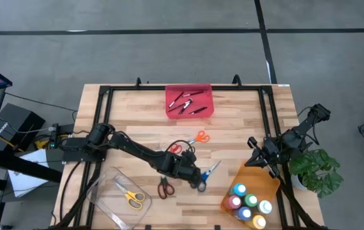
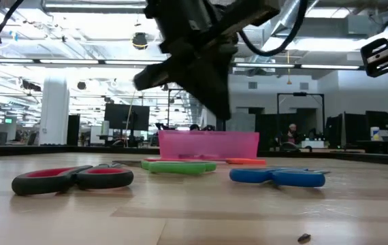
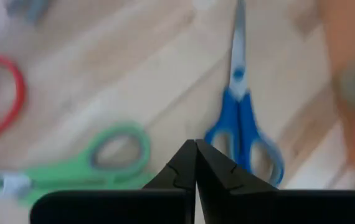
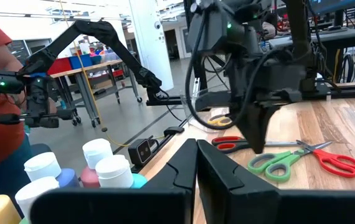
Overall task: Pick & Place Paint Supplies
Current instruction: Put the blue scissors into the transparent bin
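Two arms reach over the wooden surface [image 1: 233,128]. The left gripper [image 1: 193,171] hangs just above the middle, fingers [image 3: 184,171] clenched together and empty, between the green scissors [image 3: 96,165] and the blue scissors [image 1: 209,174]. Dark-handled scissors [image 1: 165,187] lie nearer, orange scissors [image 1: 199,137] farther, yellow scissors [image 1: 131,197] in the clear tray [image 1: 105,204] at near left. Brushes [image 1: 187,103] rest in the red tray [image 1: 172,113]. The right gripper [image 1: 258,155], fingers [image 4: 180,165] pressed shut, waits beside the paint bottles [image 1: 249,203] in the orange tray [image 1: 262,176].
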### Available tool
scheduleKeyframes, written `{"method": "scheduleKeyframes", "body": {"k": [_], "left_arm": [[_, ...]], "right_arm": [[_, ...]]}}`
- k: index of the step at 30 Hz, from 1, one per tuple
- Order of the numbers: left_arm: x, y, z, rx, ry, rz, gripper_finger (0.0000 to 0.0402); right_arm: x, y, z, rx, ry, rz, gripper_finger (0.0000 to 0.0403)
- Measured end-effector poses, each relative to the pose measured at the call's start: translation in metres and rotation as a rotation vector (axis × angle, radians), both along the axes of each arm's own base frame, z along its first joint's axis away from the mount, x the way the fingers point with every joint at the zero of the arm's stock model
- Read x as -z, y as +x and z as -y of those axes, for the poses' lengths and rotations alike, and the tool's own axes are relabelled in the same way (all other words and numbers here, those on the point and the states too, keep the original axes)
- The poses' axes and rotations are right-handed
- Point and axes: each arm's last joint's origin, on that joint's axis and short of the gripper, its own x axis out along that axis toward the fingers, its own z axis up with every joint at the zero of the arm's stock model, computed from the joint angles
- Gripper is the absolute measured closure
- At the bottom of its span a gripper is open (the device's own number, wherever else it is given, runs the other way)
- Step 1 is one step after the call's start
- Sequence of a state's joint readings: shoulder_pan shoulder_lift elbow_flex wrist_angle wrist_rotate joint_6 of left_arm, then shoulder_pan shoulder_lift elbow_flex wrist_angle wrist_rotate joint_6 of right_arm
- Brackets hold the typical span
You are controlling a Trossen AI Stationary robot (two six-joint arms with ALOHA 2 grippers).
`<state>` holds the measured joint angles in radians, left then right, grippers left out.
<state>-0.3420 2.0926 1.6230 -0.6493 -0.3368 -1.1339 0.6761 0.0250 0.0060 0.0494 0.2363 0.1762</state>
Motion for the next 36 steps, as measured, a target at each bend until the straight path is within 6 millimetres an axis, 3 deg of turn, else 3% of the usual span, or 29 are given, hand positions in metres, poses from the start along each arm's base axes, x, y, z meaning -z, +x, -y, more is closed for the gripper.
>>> {"method": "scheduleKeyframes", "body": {"k": [6, 16, 22, 30, 32, 36], "left_arm": [[0.002, -0.004, 0.004, 0.0, -0.068, -0.049, 0.0401], [-0.009, 0.019, 0.012, 0.023, -0.159, 0.269, 0.0398], [0.004, 0.003, 0.001, -0.21, -0.212, 0.085, 0.0392], [0.01, -0.008, -0.002, -0.255, -0.182, -0.033, 0.0383], [0.004, -0.009, 0.001, -0.24, -0.208, -0.025, 0.0381], [-0.031, 0.003, 0.006, -0.216, -0.267, 0.085, 0.0398]], "right_arm": [[0.0, 0.0, 0.0, 0.0, 0.0, 0.0, 0.0395], [0.0, 0.0, 0.0, 0.0, 0.0, 0.0, 0.0395], [0.0, 0.0, 0.0, 0.0, 0.0, 0.0, 0.0395], [0.0, 0.0, 0.0, 0.0, 0.0, 0.0, 0.0395], [0.0, 0.0, 0.0, 0.0, 0.0, 0.0, 0.0395], [0.0, 0.0, 0.0, 0.0, 0.0, 0.0, 0.0395]]}}
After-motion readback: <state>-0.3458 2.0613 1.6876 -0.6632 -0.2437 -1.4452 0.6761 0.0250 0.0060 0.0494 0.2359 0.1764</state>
